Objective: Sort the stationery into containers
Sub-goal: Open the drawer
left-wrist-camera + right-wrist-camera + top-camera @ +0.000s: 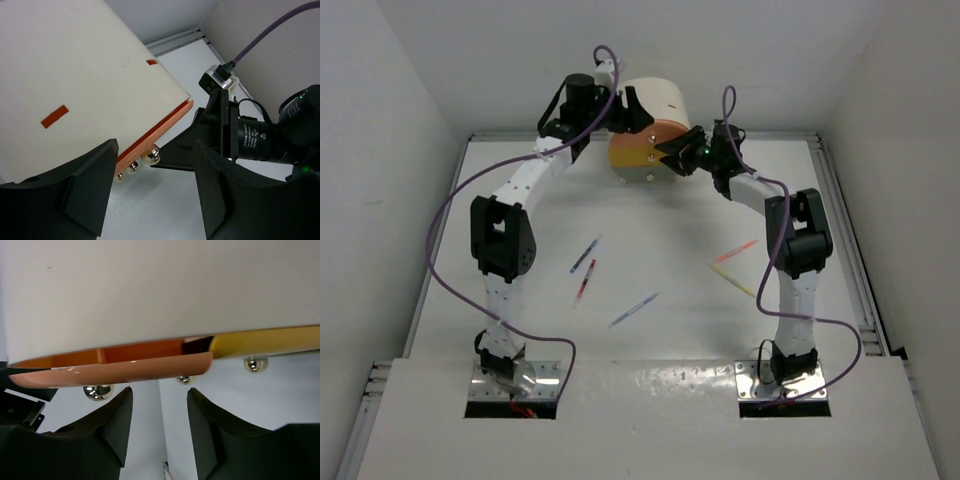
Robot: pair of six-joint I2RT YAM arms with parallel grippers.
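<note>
Right claw: right gripper point(159, 412) released, its two black fingers point(107, 432) apart with bare white surface between them, just below the drawer fronts.
Left claw: left gripper point(150, 200) spread wide and gripping nothing, at the left side of the cream box point(75, 65).
Drawers: orange drawer point(115, 369) ajar, its front standing out from the box; yellow drawer point(265, 340) beside it; round shiny knobs point(98, 390) on the fronts.
Box: at the far middle of the table point(670, 225), between the two grippers.
Stationery: all loose on the table, well apart from the box. The blue-purple pen point(585, 254) lies just beside the red pen point(585, 281), and a second blue pen point(634, 309) lies nearer the bases. The pink stick point(735, 251) and yellow stick point(733, 280) lie near the right arm.
Surface: white and matte, with metal rails point(845, 230) along its sides and far edge.
Room: plain white walls point(400, 110) close in on three sides; purple cables point(445, 220) loop off both arms.
</note>
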